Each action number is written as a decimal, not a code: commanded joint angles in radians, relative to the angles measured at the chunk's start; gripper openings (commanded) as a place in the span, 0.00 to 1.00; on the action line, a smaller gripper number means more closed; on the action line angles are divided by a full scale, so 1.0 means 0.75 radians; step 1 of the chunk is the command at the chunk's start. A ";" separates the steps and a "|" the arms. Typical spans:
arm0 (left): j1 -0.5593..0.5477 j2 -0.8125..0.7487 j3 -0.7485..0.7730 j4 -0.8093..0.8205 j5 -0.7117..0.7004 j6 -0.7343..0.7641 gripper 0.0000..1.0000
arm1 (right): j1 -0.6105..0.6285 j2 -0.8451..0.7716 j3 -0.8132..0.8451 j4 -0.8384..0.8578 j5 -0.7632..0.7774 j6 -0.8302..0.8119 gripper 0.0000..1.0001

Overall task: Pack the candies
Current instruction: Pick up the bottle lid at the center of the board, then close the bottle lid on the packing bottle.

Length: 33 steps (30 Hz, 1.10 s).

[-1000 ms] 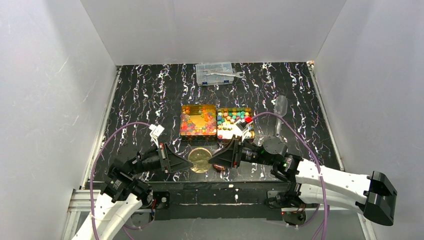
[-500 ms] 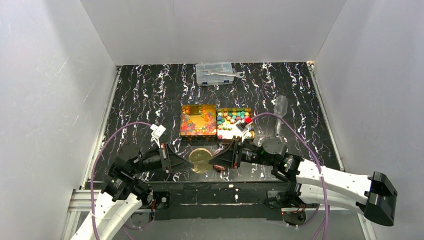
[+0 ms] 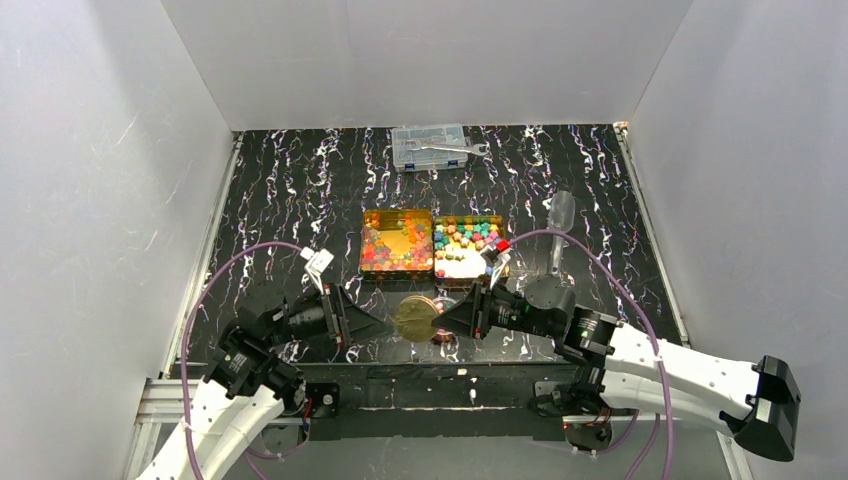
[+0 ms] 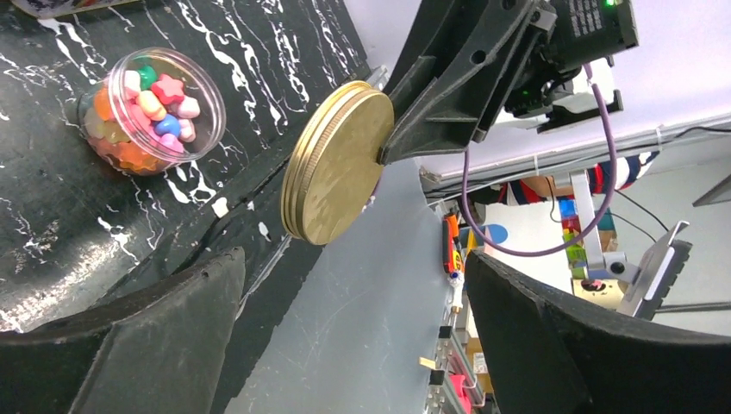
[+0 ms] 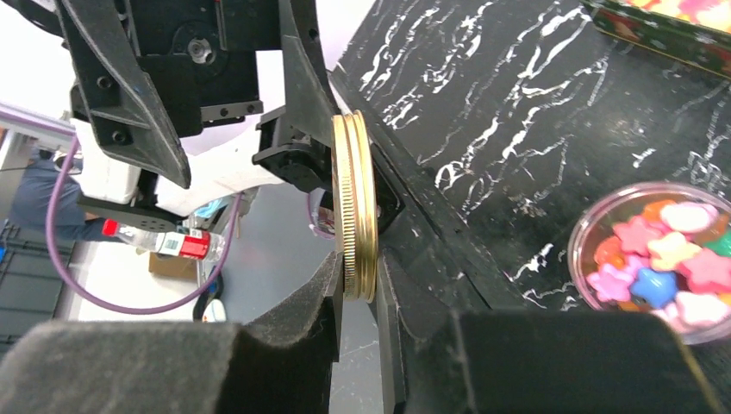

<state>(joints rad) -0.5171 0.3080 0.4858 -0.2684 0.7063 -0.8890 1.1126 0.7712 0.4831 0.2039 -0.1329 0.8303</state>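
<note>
Candies fill two open tins: glossy red, orange and yellow ones in the left tin [image 3: 397, 241], pastel ones in the right tin [image 3: 468, 245] [image 5: 664, 21]. A small clear jar [image 3: 440, 336] [image 4: 151, 110] [image 5: 664, 259] of mixed candies stands open near the table's front edge. My right gripper [image 3: 430, 318] [image 5: 358, 293] is shut on a round gold lid [image 3: 413, 320] [image 4: 336, 164] [image 5: 355, 207], held roughly flat just left of the jar. My left gripper [image 3: 378, 323] [image 4: 353, 345] stands open just left of the lid, with nothing between its fingers.
A clear compartment box with a wrench [image 3: 432, 147] sits at the back. A clear plastic scoop [image 3: 560, 215] lies right of the tins. A small white tag [image 3: 316, 263] is fixed to my left gripper. White walls enclose the black marbled table [image 3: 290, 200].
My left gripper has opened and let go of the gold lid, drawing back slightly. The right gripper now holds the lid alone and has shifted a little to the right.
</note>
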 commanded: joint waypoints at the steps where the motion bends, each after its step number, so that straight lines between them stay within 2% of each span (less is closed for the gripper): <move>1: -0.004 0.080 0.019 0.009 -0.017 0.034 0.98 | -0.020 -0.076 0.040 -0.106 0.097 -0.016 0.01; 5: -0.004 0.214 0.011 0.059 0.053 0.054 0.98 | -0.078 -0.121 0.007 -0.153 0.095 0.034 0.01; 10: -0.005 0.348 -0.039 0.171 0.077 -0.015 0.98 | -0.202 -0.125 -0.072 -0.120 -0.029 0.141 0.01; 14: -0.004 0.427 -0.036 0.189 0.079 0.041 0.98 | -0.306 -0.120 -0.164 -0.014 -0.143 0.232 0.01; 19: -0.005 0.463 -0.072 0.239 0.026 0.006 0.98 | -0.405 -0.117 -0.260 0.099 -0.240 0.310 0.01; 28: -0.004 0.626 -0.082 0.289 -0.003 0.079 0.98 | -0.498 -0.060 -0.409 0.325 -0.303 0.450 0.01; 33: -0.007 0.709 -0.061 0.330 -0.017 0.107 0.89 | -0.510 -0.007 -0.447 0.420 -0.283 0.494 0.01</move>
<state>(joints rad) -0.5175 0.8116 0.4305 -0.0521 0.7033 -0.8501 0.7387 0.7437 0.1646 0.3733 -0.3351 1.1519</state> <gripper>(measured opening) 0.932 0.259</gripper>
